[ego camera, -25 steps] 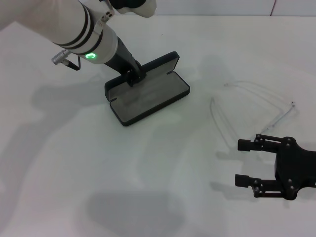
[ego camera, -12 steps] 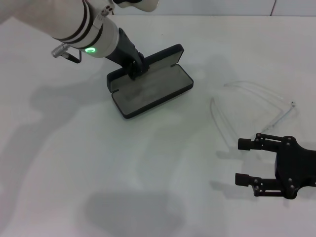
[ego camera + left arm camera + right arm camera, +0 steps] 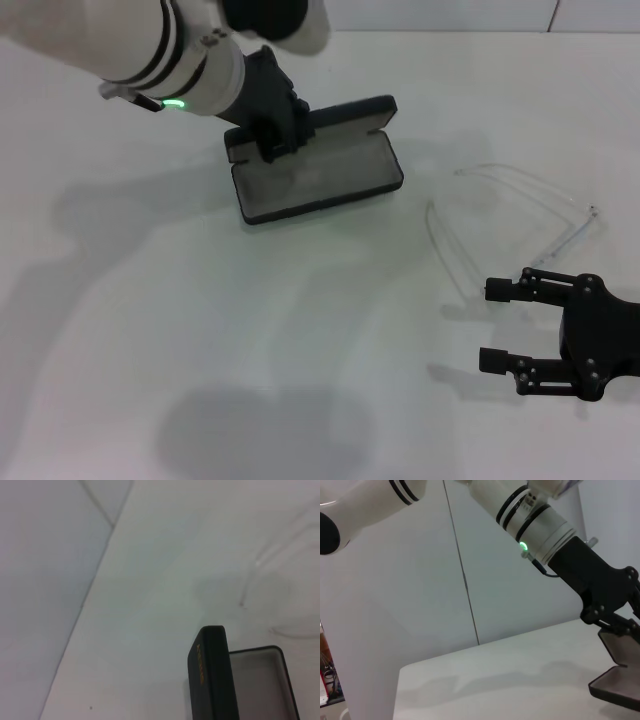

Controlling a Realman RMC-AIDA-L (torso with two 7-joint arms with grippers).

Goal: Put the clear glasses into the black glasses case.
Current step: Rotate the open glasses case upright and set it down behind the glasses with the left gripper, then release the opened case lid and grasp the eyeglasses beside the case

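Observation:
The black glasses case [image 3: 318, 178] lies open on the white table, grey lining up and lid standing at the far side. My left gripper [image 3: 268, 140] is shut on the lid's edge near the case's left end. The lid with orange lettering [image 3: 209, 672] shows in the lower right of the left wrist view. The right wrist view shows the left gripper [image 3: 616, 620] clamped on the case [image 3: 615, 682]. The clear glasses [image 3: 520, 178] rest on the table to the right of the case, arms unfolded toward the case. My right gripper [image 3: 493, 324] hovers open just in front of the glasses, touching nothing.
A white table [image 3: 200, 330] spreads around everything, with a pale wall behind it. The left arm [image 3: 150, 50] reaches in from the upper left over the table's back part.
The left gripper has pulled the case to the right and turned it, so its long side now runs more across the table. The right gripper has barely moved.

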